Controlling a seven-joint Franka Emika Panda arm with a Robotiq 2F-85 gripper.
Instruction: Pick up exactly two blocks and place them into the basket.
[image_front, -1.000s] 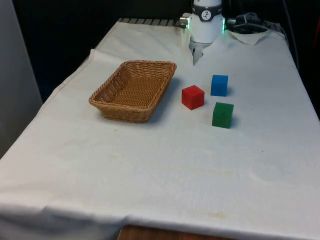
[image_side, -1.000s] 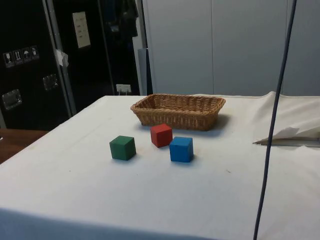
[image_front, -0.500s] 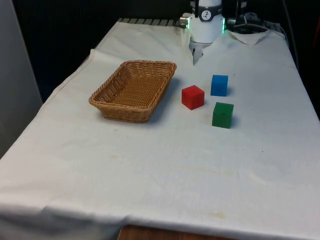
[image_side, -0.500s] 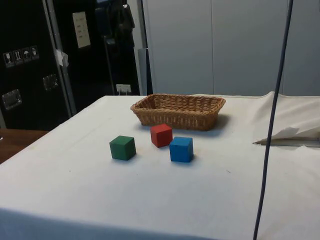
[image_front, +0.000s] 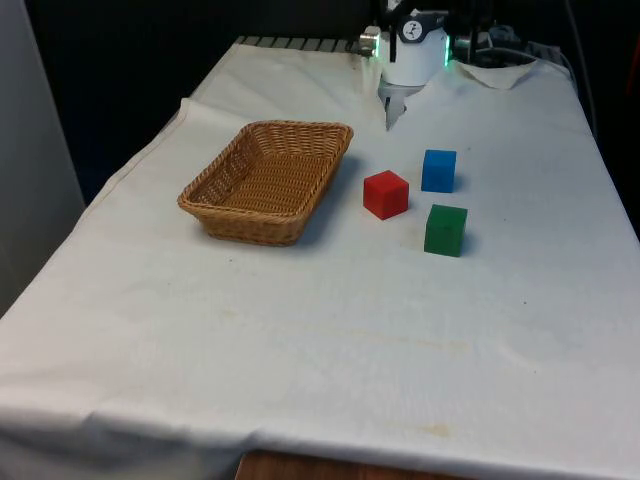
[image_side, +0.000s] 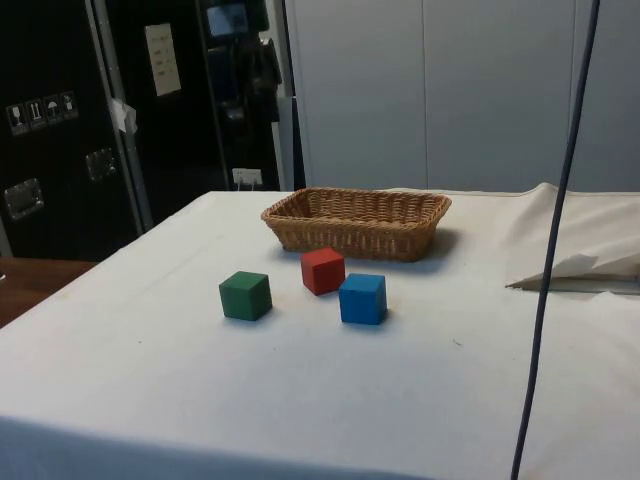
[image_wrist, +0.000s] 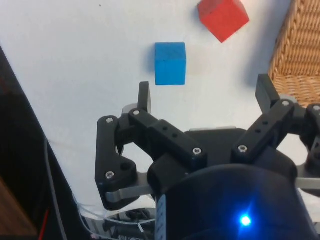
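Three blocks sit close together on the white cloth: a red block (image_front: 385, 193) (image_side: 323, 270), a blue block (image_front: 438, 170) (image_side: 362, 298) and a green block (image_front: 445, 230) (image_side: 245, 296). A brown wicker basket (image_front: 300, 126) (image_side: 355, 228) stands beside the red block, on the front view's left, with nothing inside. In the wrist view my gripper (image_wrist: 205, 95) hangs open high over the cloth, holding nothing. The blue block (image_wrist: 170, 63) lies beyond its fingertips, with the red block (image_wrist: 223, 17) and the basket (image_wrist: 300, 50) off to one side.
The white arm (image_front: 413, 50) rises at the table's far end. A crumpled fold of cloth (image_front: 500, 72) (image_side: 580, 265) lies near it. A dark cable (image_side: 545, 250) hangs across the side view's right. Bare cloth spreads in front of the blocks.
The arm's top has shifted slightly in the front view. A dark shape at the side view's upper left has moved lower. Blocks and basket have stayed put.
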